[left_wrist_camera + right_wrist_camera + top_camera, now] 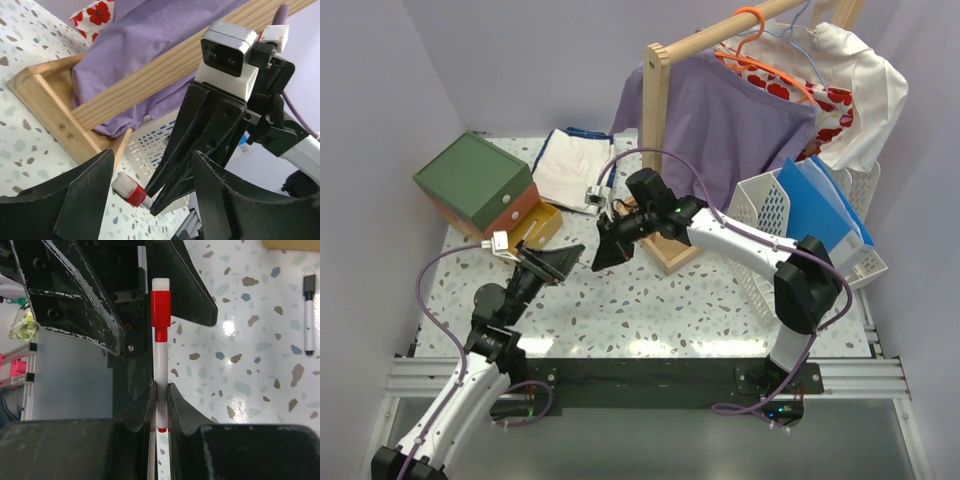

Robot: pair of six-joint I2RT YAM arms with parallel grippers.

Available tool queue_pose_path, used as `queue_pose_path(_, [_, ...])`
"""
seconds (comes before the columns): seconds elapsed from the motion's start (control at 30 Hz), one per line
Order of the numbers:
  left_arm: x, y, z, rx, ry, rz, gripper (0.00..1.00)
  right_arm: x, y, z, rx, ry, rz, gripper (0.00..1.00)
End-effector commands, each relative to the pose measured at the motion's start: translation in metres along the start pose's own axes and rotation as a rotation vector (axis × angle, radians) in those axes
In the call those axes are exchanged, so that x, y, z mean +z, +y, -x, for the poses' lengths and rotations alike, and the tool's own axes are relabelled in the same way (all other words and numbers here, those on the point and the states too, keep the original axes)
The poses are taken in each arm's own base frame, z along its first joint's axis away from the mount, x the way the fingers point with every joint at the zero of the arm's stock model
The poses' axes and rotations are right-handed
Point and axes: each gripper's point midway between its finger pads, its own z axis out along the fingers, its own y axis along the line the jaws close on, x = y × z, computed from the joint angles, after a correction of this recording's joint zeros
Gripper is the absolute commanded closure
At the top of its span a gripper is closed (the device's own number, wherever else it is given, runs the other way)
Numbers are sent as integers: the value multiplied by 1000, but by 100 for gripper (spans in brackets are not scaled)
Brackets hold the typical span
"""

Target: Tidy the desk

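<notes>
My right gripper (162,390) is shut on the white barrel of a red-capped marker (161,340) and holds it above the speckled desk (700,300). The marker's capped end (131,191) points between the two fingers of my left gripper (152,160), which is open and touches nothing. In the top view the two grippers meet tip to tip, the left gripper (570,258) just left of the right gripper (603,255), near the desk's middle. A black-capped marker (309,315) lies flat on the desk at the right of the right wrist view.
A green-topped drawer box (475,182) with a yellow drawer (538,225) pulled out stands at the back left, a folded white cloth (570,165) beside it. A wooden clothes rack (658,150) with a purple shirt (720,110) and a white basket (765,215) of blue folders fill the right.
</notes>
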Motion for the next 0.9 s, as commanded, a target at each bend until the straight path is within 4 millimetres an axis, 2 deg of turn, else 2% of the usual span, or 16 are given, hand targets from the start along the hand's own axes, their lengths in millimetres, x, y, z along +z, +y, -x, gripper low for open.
queue_pose_path(0.0, [-2,-41,6,-35,1,-167,34,-8,32,27,-48,-83,105,100])
queue_pose_path(0.13, [-3,-40,6,-28,-6,-162,46,-7,29,24,-44,-82,99,100])
queue_pose_path(0.3, [-4,-37,7,3,-7,-139,74,-7,28,23,-45,-83,96,100])
queue_pose_path(0.4, [-3,-30,7,39,1,-91,93,-10,29,22,-69,-75,85,90])
queue_pose_path(0.43, [-2,-27,9,54,-8,-71,96,-12,30,23,-82,-73,78,86])
queue_pose_path(0.47, [-2,-24,9,69,5,-38,100,-15,29,24,-124,-73,64,65])
queue_pose_path(0.5, [-2,-21,12,121,0,-15,100,-17,29,18,-124,-50,50,51])
queue_pose_path(0.53, [-2,-17,18,155,-22,25,100,-21,30,21,-149,-45,32,34])
queue_pose_path(0.57, [-4,-15,23,190,-12,83,100,-26,19,21,-252,-30,-30,2])
queue_pose_path(0.6, [-4,-9,29,278,-12,130,100,-36,19,12,-265,15,-69,1])
queue_pose_path(0.63, [-4,-19,49,333,-64,164,100,-43,16,14,-311,28,-113,1])
queue_pose_path(0.7, [-11,5,52,475,6,314,100,-62,3,8,-406,85,-238,1])
queue_pose_path(0.73, [-12,-2,74,535,-46,369,100,-67,-1,1,-429,109,-265,1])
queue_pose_path(0.8, [-16,22,81,680,33,507,100,-84,-4,1,-516,119,-344,1])
queue_pose_path(0.83, [-19,30,92,736,25,586,100,-86,-9,-11,-520,140,-359,1])
queue_pose_path(0.87, [-21,31,101,783,43,636,100,-90,-9,-13,-570,144,-365,1])
